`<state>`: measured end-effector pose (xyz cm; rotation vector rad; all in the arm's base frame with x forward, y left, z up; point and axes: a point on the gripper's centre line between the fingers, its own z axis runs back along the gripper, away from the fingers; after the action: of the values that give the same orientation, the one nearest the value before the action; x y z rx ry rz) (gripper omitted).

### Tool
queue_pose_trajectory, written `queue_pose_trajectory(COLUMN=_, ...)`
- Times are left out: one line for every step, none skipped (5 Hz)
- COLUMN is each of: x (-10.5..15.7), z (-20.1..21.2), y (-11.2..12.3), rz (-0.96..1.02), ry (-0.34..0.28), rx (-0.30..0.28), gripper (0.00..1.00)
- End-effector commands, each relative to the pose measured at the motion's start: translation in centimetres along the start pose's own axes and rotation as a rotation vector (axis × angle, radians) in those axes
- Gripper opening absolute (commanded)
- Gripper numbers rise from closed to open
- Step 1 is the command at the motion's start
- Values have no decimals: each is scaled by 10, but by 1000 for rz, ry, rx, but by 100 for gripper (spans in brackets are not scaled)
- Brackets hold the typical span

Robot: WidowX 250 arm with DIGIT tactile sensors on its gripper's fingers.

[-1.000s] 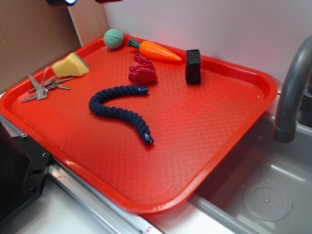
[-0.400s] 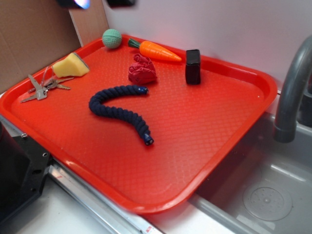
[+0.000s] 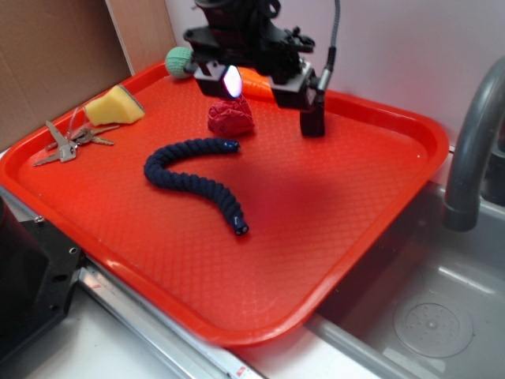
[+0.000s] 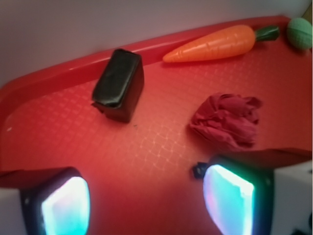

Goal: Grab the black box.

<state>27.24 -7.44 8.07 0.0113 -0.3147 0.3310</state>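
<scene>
One target: black box (image 4: pixel 119 84), upright on the red tray (image 3: pixel 331 237), far side, close to the rim, well apart from the rope.
My gripper (image 3: pixel 256 83): spread wide, holding nothing; both pads (image 4: pixel 66 205) show at the bottom of the wrist view with bare tray between them.
Gripper position: above the tray's far half, between the red cloth lump (image 4: pixel 227 120) and the box; box sits ahead and left of centre in the wrist view, so I judge I'm not lined up yet.
Why open: I read this as the approach step, jaws kept wide to straddle the box.
Box pose: turned at an angle to my pads, so I'd likely need to shift toward it and maybe rotate before closing.
Neighbours: toy carrot (image 4: pixel 215 44) lies along the far rim just beside the box; green ball (image 4: pixel 299 32) at the corner past it.
Risk: cloth lump is near my right pad, could get nudged on the way down.
Elsewhere on tray: navy braided rope (image 3: pixel 193 178), sponge (image 3: pixel 114 105), keys (image 3: pixel 67 142) — out of my way.
Progress: early, no contact with the box.
</scene>
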Motion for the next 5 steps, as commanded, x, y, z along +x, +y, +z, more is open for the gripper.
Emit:
queue_pose_trajectory(x=45, z=-12, y=-5, rz=79, ry=-46, rx=-99, gripper=100)
queue_pose_trajectory(x=58, z=-19, y=-19, rz=47, ry=-59, rx=-142, gripper=100)
queue_pose_trajectory(x=62, z=-22, y=-26, rz=45, ry=-40, rx=-192, gripper=100)
queue_pose_trajectory(x=63, z=-24, y=-26, rz=73, ry=-31, rx=-203, gripper=100)
queue_pose_trajectory(x=68, z=-36, y=-23, rz=84, ry=-12, rx=-160, gripper=100)
